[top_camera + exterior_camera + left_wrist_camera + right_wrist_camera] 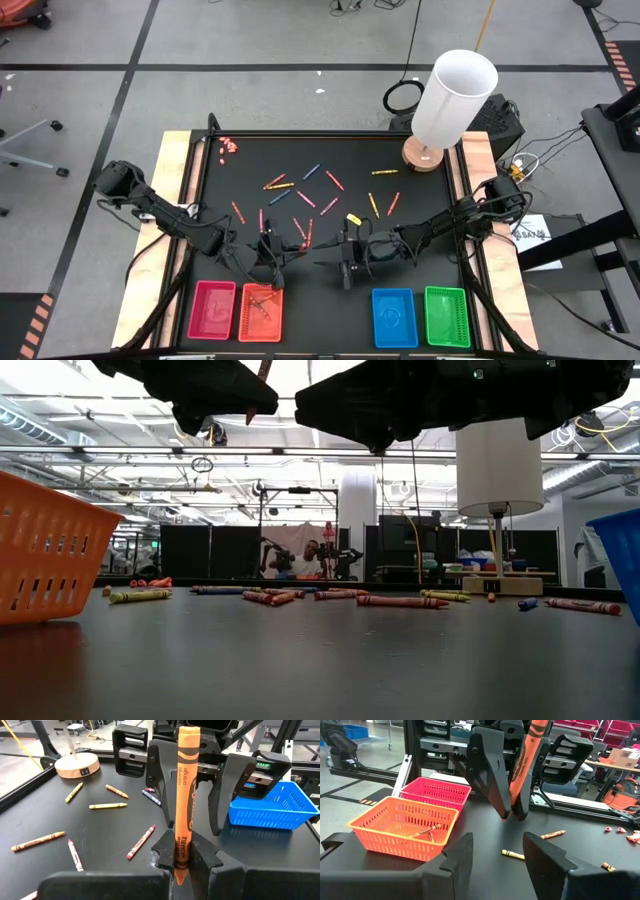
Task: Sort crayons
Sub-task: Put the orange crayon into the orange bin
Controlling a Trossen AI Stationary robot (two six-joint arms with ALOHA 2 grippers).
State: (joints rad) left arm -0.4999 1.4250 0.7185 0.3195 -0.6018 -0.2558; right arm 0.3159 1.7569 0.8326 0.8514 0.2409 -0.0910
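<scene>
Orange crayon (183, 795) in left claw (181, 862)

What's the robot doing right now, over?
Left gripper shut on orange crayon, near orange tray. Right gripper open, empty, facing it. Nothing in the way.

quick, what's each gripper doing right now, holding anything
Left gripper: shut on an orange crayon, held upright above the table.
Right gripper: open, empty, facing the left one.
</scene>
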